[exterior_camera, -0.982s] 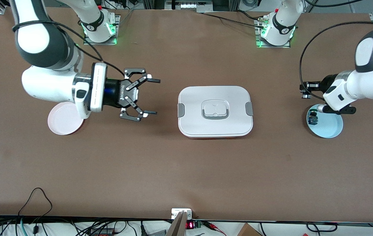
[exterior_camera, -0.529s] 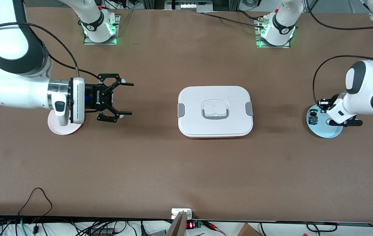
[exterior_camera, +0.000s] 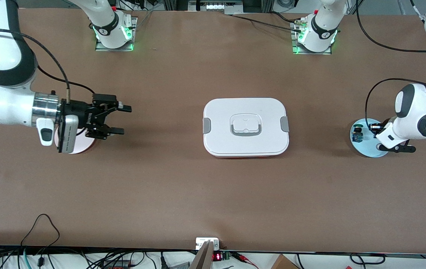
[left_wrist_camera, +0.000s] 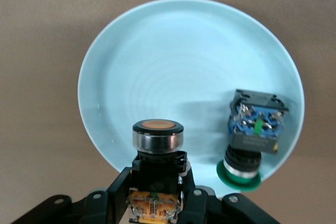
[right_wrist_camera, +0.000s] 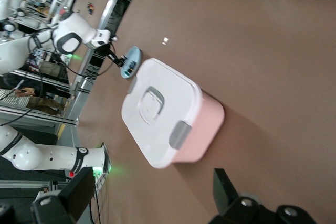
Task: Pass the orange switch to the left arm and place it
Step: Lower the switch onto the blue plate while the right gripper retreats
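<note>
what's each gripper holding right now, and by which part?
The left gripper is shut on the orange switch, gripped at its orange block end, over the blue plate. The right gripper is open and holds nothing.

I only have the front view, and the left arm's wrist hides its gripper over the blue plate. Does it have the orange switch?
Observer: Yes. The left wrist view shows the left gripper shut on the orange switch, over the blue plate.
Operator: Where is the other switch relative to it?
Observer: The blue switch lies on its side on the plate near the rim, apart from the held one.
Operator: What does the box look like from the side?
Observer: The right wrist view shows the box has a deep pink base under its white lid. The right gripper is moving back, open, over the table by the pink plate.
</note>
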Robot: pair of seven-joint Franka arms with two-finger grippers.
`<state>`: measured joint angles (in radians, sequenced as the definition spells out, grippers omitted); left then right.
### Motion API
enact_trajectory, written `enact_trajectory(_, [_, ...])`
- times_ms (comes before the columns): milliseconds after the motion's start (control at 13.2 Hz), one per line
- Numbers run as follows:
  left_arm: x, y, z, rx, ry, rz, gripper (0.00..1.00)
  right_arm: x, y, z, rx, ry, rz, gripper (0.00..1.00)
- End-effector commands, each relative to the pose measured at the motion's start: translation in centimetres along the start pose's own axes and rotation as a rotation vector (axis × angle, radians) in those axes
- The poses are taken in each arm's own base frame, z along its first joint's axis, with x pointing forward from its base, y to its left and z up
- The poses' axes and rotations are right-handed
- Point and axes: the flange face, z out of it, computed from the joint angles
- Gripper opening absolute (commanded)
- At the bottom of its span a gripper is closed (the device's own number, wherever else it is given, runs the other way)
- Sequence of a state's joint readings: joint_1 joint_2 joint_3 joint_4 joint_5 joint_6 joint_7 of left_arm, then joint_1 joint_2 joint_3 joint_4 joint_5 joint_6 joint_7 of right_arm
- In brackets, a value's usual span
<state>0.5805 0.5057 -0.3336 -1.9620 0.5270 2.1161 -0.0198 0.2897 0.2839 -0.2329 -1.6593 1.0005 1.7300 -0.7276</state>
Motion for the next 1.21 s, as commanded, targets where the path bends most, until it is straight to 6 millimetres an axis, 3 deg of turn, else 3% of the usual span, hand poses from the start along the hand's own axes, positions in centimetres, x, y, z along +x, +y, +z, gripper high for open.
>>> enact_trajectory(0, [1.5, -0.6, 1.0, 0.011, 0.036, 0.013, 0.00, -1.2, 0.3, -1.6, -0.151, -0.100, 0.124, 1.00])
enact_trajectory(151, [2.1, -1.0, 1.3, 0.018, 0.042, 0.019, 0.02, -1.9, 0.9, -3.0, -0.320, -0.184, 0.250, 1.00])
enact_trajectory(453, [3.8, -1.4, 2.8, 0.023, 0.042, 0.028, 0.24, -3.8, 1.3, -5.0, -0.653, -0.353, 0.407, 1.00])
enact_trajectory(529, [3.8, -1.3, 2.8, 0.022, 0.042, 0.031, 0.42, -4.5, 1.1, -5.4, -0.707, -0.396, 0.443, 1.00])
enact_trajectory(604, [3.8, -1.3, 2.7, 0.025, 0.043, 0.036, 0.76, -5.2, 1.4, -6.0, -0.773, -0.448, 0.462, 1.00])
enact_trajectory(680, [3.8, -1.5, 2.5, 0.026, 0.046, 0.045, 1.00, -5.6, 1.4, -6.9, -0.839, -0.482, 0.451, 1.00])
enact_trajectory(755, [3.8, -1.5, 2.1, 0.030, 0.051, 0.043, 1.00, -5.8, 1.6, -8.1, -0.883, -0.489, 0.440, 1.00])
enact_trajectory(906, [3.9, -2.2, -0.7, 0.047, 0.089, 0.015, 1.00, -6.7, 3.3, -14.4, -0.911, -0.387, 0.499, 1.00])
enact_trajectory(982, [3.9, -2.7, -2.3, 0.050, 0.112, 0.001, 1.00, -6.6, 3.7, -16.5, -0.924, -0.337, 0.504, 1.00])
enact_trajectory(1133, [3.7, -3.4, -5.9, 0.077, 0.163, -0.005, 1.00, -7.3, 4.3, -18.8, -0.934, -0.287, 0.551, 1.00])
